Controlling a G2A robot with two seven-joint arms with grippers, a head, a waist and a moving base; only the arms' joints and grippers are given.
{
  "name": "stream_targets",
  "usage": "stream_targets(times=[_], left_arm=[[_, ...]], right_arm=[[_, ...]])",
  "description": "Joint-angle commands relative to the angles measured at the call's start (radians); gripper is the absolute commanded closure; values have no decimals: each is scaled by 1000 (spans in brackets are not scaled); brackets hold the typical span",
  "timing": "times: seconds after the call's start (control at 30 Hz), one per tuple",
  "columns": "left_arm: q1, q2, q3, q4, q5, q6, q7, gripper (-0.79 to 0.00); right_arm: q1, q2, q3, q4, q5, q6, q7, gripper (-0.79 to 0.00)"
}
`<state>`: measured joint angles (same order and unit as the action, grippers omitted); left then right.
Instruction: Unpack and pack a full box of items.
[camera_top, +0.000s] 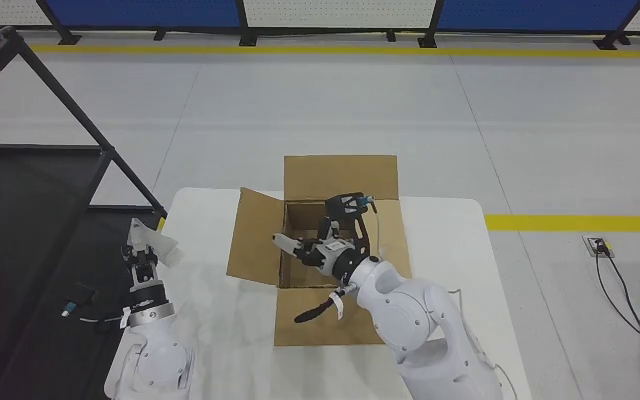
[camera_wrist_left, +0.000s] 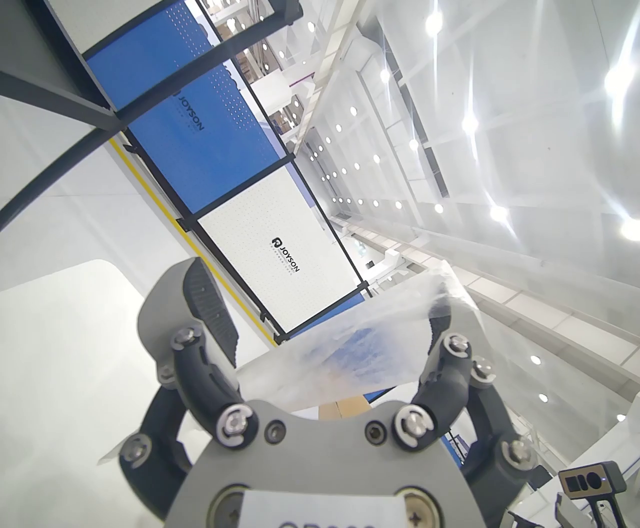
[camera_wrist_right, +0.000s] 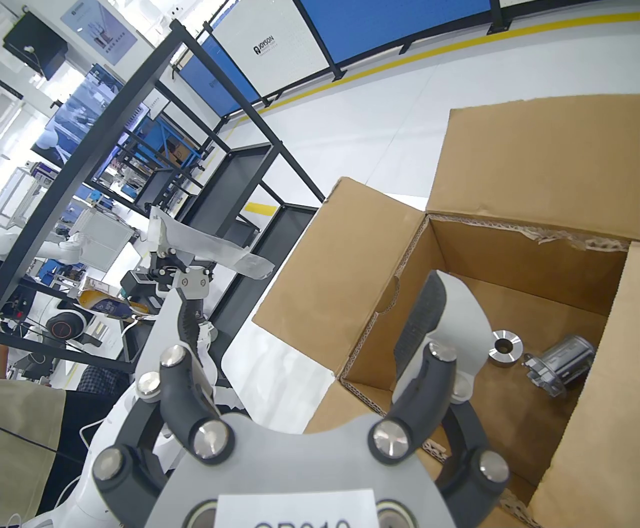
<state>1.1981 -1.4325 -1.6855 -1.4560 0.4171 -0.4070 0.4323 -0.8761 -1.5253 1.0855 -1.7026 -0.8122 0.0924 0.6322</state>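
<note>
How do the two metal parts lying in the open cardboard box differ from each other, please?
The metal ring is small and short, the cylindrical part clearly larger and longer. The metal ring lies flat, its hole facing up; the cylindrical part lies on its side. The metal ring is plain, while the cylindrical part has a jagged flange at one end. Both are silvery and lie side by side in the cardboard box.

Pale floor (camera_top: 300, 100) with yellow line (camera_top: 300, 48), blue partition panels (camera_top: 140, 12), black metal rack (camera_top: 40, 230), ceiling lights (camera_wrist_left: 470, 122).
</note>
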Motion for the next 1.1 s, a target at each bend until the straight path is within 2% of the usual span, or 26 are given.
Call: stream_targets(times=[0.0,0.07,0.2,0.27,0.33,0.5,0.73,1.07], left_arm=[[0,0,3,-2,8,1,0,-785],[1,0,6,-2,12,3,2,-785],[-1,-1,13,-3,18,7,4,-785],[-2,-1,16,-2,20,10,4,-785],[-3,-1,18,-3,22,11,5,-785],[-4,-1,17,-5,17,11,6,-785],[-12,-1,17,2,14,13,7,-785],[-25,-2,22,15,8,14,10,-785]], right_arm=[[28,-1,-35,11,-106,41,21,-785],[58,-3,-106,4,-302,148,88,-785],[143,-29,-295,46,-765,421,326,-785],[190,-50,-370,99,-944,488,449,-785],[236,-72,-421,162,-1093,510,586,-785],[257,-145,-375,295,-1273,362,734,-785],[270,-251,-250,449,-1327,221,874,-785],[339,-379,-123,737,-1468,192,904,-785]])
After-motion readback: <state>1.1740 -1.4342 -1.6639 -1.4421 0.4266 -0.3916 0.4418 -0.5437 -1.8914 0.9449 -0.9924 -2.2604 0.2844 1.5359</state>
